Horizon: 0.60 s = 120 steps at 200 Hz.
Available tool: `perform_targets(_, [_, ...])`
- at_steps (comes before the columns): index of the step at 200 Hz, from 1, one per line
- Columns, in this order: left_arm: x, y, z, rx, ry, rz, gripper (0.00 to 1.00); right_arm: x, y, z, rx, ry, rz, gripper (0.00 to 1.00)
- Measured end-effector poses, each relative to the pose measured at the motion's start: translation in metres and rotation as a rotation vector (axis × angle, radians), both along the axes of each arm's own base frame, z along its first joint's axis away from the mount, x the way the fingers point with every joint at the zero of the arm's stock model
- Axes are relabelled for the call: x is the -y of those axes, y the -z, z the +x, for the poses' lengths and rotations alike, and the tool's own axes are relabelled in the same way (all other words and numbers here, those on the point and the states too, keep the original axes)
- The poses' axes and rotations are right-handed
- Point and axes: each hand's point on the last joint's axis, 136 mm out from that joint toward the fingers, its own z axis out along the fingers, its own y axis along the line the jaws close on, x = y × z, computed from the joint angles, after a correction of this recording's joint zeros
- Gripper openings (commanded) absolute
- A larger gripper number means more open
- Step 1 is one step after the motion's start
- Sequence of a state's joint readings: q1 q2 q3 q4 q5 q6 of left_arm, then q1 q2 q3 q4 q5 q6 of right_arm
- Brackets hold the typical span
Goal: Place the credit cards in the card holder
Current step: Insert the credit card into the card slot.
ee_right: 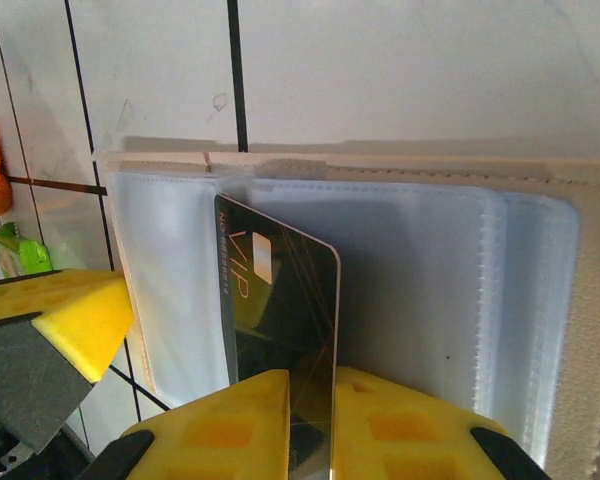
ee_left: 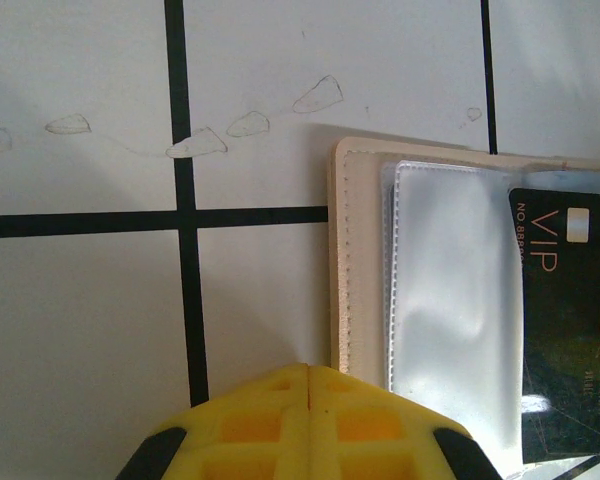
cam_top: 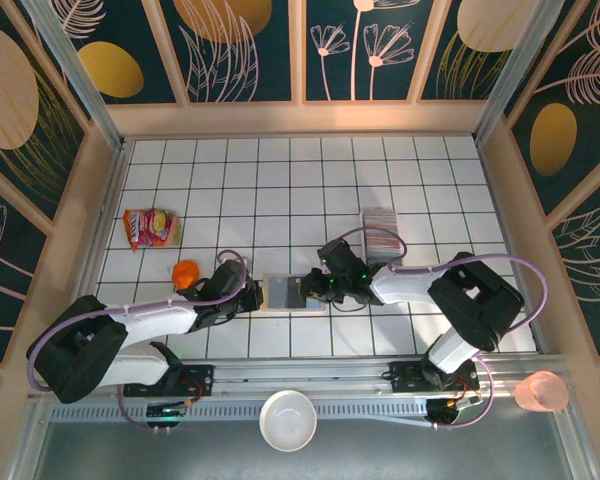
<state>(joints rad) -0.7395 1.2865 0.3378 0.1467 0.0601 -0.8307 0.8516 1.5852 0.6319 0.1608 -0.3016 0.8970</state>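
Observation:
The tan card holder [cam_top: 293, 292] lies open on the tiled table, clear sleeves up [ee_left: 358, 260] [ee_right: 540, 180]. A black VIP credit card [ee_right: 280, 290] [ee_left: 565, 330] lies tilted over the sleeves, its near end between my right gripper's [ee_right: 311, 375] [cam_top: 315, 290] yellow fingers. Those jaws stand slightly apart, wider than the card is thick. My left gripper [ee_left: 308, 368] [cam_top: 252, 296] is shut on nothing, its tip at the holder's left edge. The other credit cards [cam_top: 380, 232] sit packed in a row behind the right arm.
An orange object [cam_top: 186, 272] and a red-orange snack packet [cam_top: 150, 228] lie left of the holder. A white bowl [cam_top: 288, 420] sits on the near rail and a pink cup [cam_top: 542, 391] at the right. Wooden walls surround the table.

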Motion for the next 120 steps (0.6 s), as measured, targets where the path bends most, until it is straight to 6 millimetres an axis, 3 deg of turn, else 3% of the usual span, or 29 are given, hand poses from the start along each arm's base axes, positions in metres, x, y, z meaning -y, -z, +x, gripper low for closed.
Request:
perform_targets(89, [0.0, 0.0, 0.0, -0.001, 0.001, -0.002, 0.0, -0.012, 0.0, 0.004, 0.018, -0.029, -0.035, 0.16])
perform_targets(120, [0.0, 0.0, 0.0, -0.001, 0.001, -0.002, 0.0, -0.012, -0.001, 0.006, 0.035, -0.035, -0.054, 0.0])
